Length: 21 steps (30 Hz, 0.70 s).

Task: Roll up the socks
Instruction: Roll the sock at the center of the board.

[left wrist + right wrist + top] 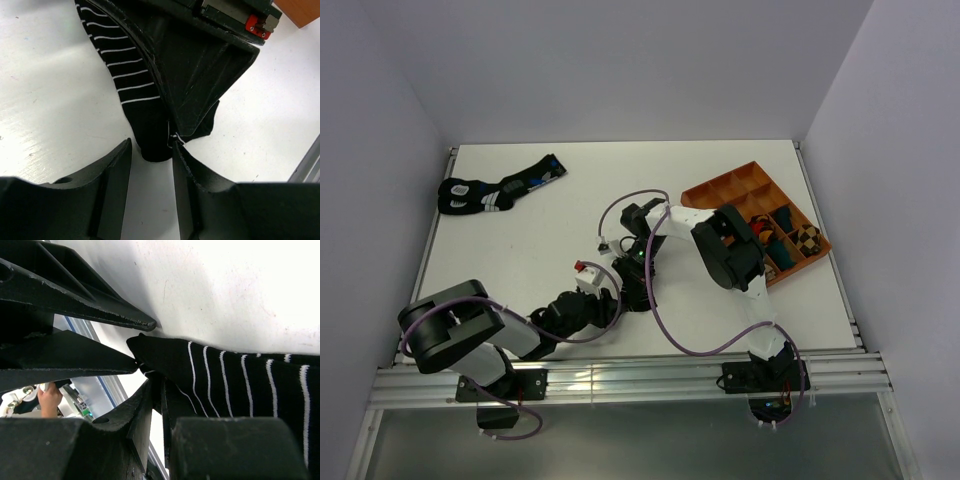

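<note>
The short black ankle sock with thin white stripes (130, 75) lies flat on the white table near the front centre (638, 300). My right gripper (156, 387) is shut on the sock's edge near its end and pins it by the table; in the left wrist view its fingers (200, 75) come down from above. My left gripper (150, 150) is open, and the sock's end sits just between its fingertips without being gripped. Its fingers (90, 357) show in the right wrist view. The long argyle sock cannot be made out as a loose sock.
A pair of black socks with blue and white marks (500, 190) lies at the back left. An orange compartment tray (740, 190) stands at the right with a brown-checked bundle (807, 238) and a dark bundle with red and orange (762, 233), partly hidden by my right arm.
</note>
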Available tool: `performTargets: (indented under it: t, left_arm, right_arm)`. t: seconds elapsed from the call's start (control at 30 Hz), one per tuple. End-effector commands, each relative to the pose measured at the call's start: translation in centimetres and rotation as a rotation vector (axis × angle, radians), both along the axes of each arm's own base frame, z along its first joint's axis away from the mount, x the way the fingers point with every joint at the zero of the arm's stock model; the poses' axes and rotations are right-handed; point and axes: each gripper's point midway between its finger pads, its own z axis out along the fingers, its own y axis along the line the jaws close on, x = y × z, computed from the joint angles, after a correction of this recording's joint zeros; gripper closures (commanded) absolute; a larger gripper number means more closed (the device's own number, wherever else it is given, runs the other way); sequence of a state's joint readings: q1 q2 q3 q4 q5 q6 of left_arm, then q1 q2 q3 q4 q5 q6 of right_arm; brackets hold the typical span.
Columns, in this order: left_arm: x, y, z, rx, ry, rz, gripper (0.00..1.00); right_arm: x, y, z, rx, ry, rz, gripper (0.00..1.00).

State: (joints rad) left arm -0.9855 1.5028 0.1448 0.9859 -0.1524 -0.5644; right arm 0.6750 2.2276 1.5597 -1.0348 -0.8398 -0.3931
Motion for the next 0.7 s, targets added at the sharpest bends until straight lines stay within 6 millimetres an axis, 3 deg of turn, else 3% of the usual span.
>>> performTargets:
  t: [0.0, 0.3, 0.67]
  left_arm:
    - [-0.1, -0.6, 0.9, -0.034, -0.036, -0.035, 0.56]
    - [0.3, 0.1, 2.0, -0.074, -0.047, -0.035, 0.55]
    - [0.3, -2.1, 1.3, -0.079, -0.026, -0.138, 0.55]
  right_arm:
    - [0.7, 0.1, 0.7, 0.014, -0.015, 0.006, 0.82]
    - [0.7, -0.2, 0.5, 0.014, -0.007, 0.003, 0.82]
    - [0.7, -0.2, 0.5, 0.014, 0.0, 0.008, 0.82]
